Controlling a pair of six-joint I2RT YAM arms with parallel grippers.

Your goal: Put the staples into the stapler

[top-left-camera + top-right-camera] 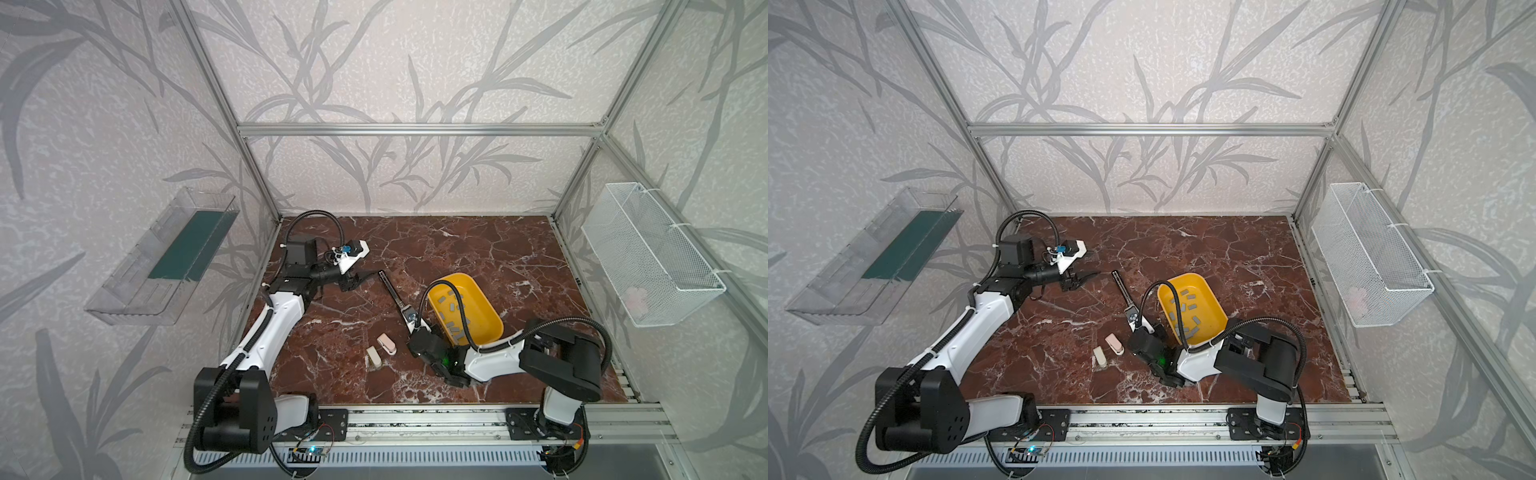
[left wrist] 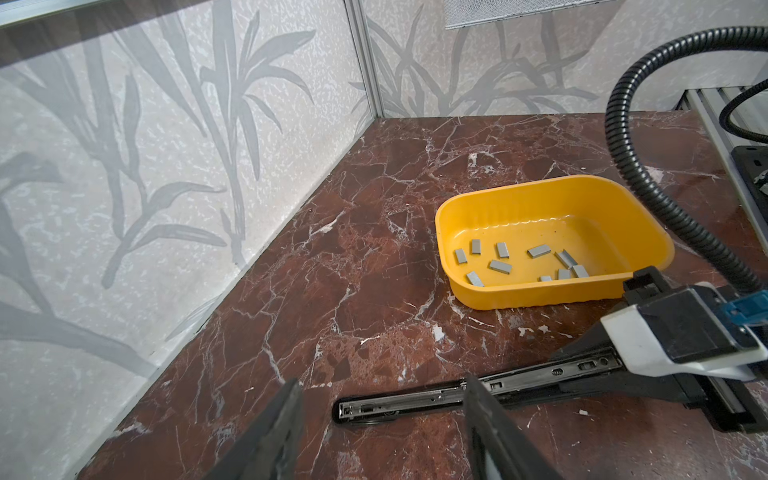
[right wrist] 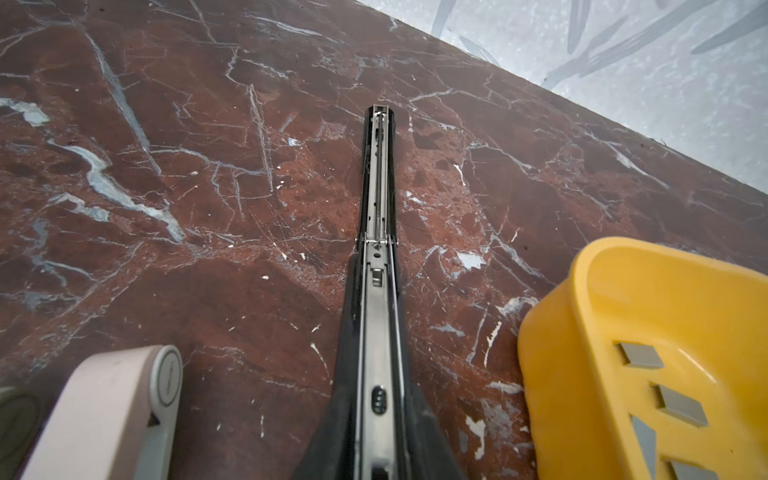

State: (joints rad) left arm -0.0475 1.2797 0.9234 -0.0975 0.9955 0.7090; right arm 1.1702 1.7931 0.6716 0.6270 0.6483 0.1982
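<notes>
The stapler [image 1: 392, 293] lies folded out flat on the surface [image 1: 478, 249], its metal channel facing up. Its near end sits between the right fingers [image 3: 338, 399], which run along both sides of it. Whether they press on it or stand just clear does not show. Its far tip points toward the left fingers [image 2: 278, 432]. These stand well apart and hold nothing. They are well above that tip without touching it, and in the left wrist view the tip shows through the gap between them.

The staples [image 2: 500, 266] all lie loose in a yellow tub [image 1: 457, 276], scattered flat over its floor; about ten show in the left wrist view. No staple can be seen in the channel. The tub stands just beside the right fingers, on the side of the stapler away from the left arm.

On the stapler's other side, toward the front edge, a pink stapler [image 1: 386, 344] and a cream stapler [image 1: 373, 357] lie close together.

A clear tray [image 1: 137, 299] hangs on the left wall with a green sheet [image 1: 191, 245] in it. A mesh basket [image 1: 681, 282] hangs on the right wall and holds a pale thing [image 1: 636, 299] too blurred to make out.
</notes>
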